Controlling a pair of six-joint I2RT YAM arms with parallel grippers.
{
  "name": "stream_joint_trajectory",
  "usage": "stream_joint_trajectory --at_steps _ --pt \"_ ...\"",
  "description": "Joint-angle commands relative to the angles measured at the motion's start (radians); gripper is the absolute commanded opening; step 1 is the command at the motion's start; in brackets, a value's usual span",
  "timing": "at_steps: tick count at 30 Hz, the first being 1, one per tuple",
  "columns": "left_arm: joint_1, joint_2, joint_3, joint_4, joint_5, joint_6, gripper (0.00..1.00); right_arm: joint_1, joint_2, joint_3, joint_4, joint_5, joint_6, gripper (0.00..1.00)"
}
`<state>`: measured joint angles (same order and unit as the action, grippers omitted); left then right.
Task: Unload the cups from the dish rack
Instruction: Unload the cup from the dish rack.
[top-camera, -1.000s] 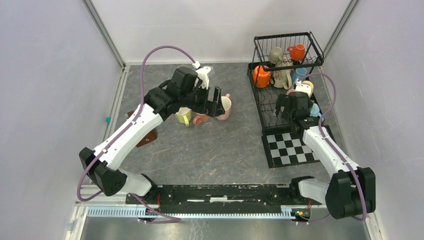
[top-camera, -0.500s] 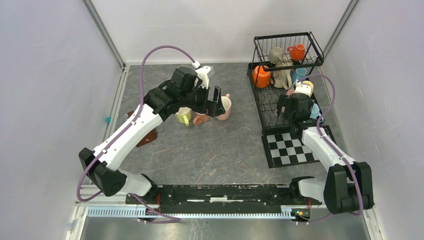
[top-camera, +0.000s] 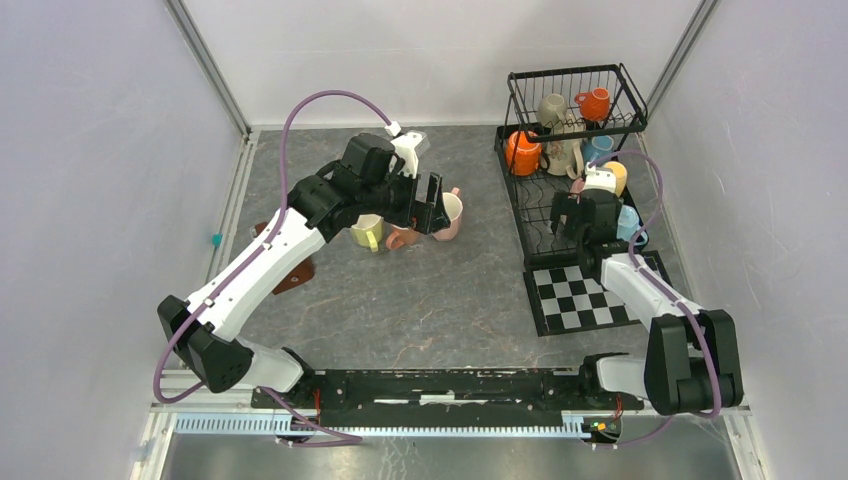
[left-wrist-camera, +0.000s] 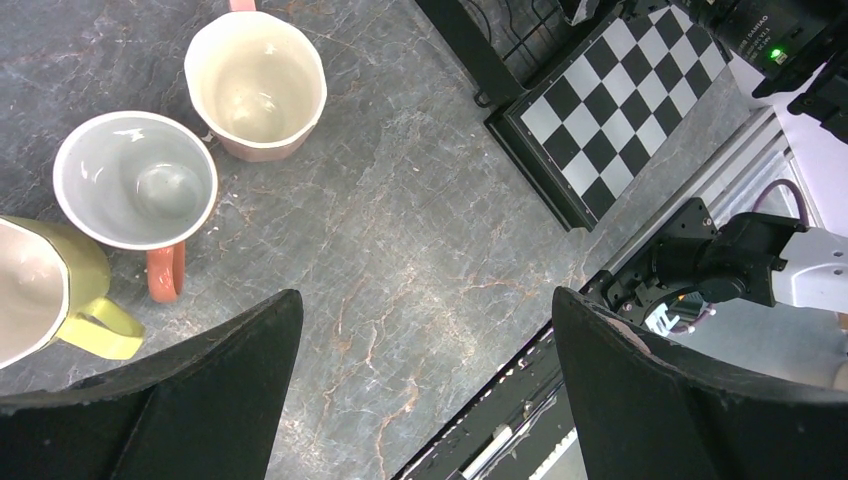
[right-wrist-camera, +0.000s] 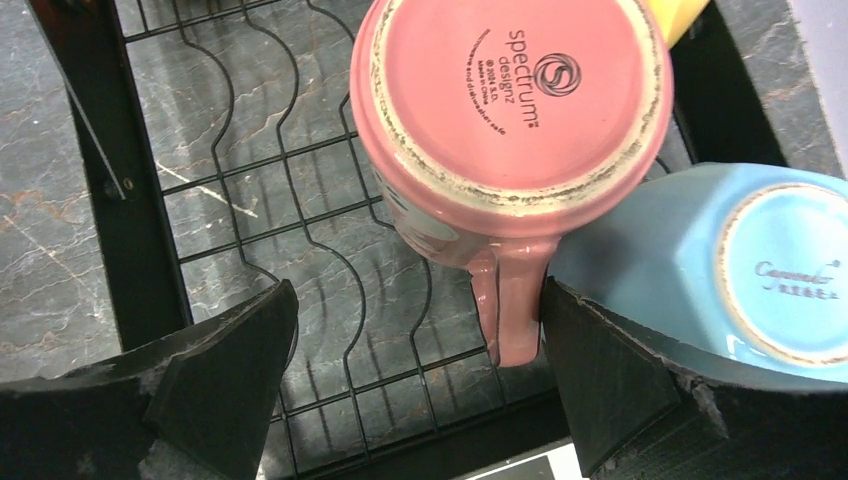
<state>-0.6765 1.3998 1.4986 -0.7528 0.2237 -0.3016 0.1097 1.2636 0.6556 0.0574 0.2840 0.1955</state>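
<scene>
The black wire dish rack (top-camera: 575, 72) stands at the back right and holds several cups: orange (top-camera: 521, 152), cream (top-camera: 562, 155), grey-olive (top-camera: 551, 107) and blue (top-camera: 598, 147). My right gripper (top-camera: 580, 215) hovers open over the lower tier (right-wrist-camera: 150, 260). In the right wrist view its jaws (right-wrist-camera: 417, 295) straddle the wires. An upside-down pink cup (right-wrist-camera: 510, 100) has its handle just inside the right finger, beside a light blue cup (right-wrist-camera: 740, 270). My left gripper (left-wrist-camera: 428, 300) hangs open and empty above the table. Below it stand a pink cup (left-wrist-camera: 257, 85), an orange-handled cup (left-wrist-camera: 135, 180) and a yellow cup (left-wrist-camera: 40, 290).
A black-and-white checkered mat (top-camera: 582, 295) lies in front of the rack. A flat brown wedge (top-camera: 293, 275) lies under the left arm. Grey walls close in the table on three sides, and the arms' base rail (top-camera: 450, 385) runs along the near edge.
My right gripper has shifted a little to the left and farther over the rack's lower tier. The left arm and the cups on the table have not moved.
</scene>
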Motion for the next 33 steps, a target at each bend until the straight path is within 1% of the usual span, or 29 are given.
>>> stream_joint_trajectory --at_steps 1,8,13,18,21,25,29,33 --pt "-0.006 -0.013 0.0 0.033 0.018 0.042 1.0 -0.003 0.013 0.006 0.054 -0.085 0.012 0.98" --pt "-0.006 -0.003 -0.003 0.032 0.014 0.044 1.0 -0.002 0.019 0.022 0.042 -0.143 0.051 0.98" --pt "-0.006 0.005 -0.003 0.033 0.014 0.044 1.0 -0.002 0.053 0.057 -0.032 -0.054 0.077 0.95" --pt "-0.006 0.008 -0.007 0.034 0.006 0.044 1.0 -0.002 0.064 0.052 -0.047 0.006 0.071 0.91" --pt "-0.006 0.004 -0.012 0.033 -0.035 0.039 1.0 -0.003 0.064 0.043 -0.038 0.034 0.054 0.88" --pt "-0.006 0.003 -0.025 0.033 -0.103 0.012 1.0 -0.002 0.075 0.03 -0.006 0.034 0.032 0.78" --pt "-0.001 -0.019 -0.043 0.047 -0.169 -0.031 1.0 -0.002 0.095 0.029 0.005 0.028 0.027 0.62" --pt "0.012 -0.059 -0.069 0.063 -0.219 -0.079 1.0 -0.003 0.1 0.022 0.018 0.036 0.017 0.58"
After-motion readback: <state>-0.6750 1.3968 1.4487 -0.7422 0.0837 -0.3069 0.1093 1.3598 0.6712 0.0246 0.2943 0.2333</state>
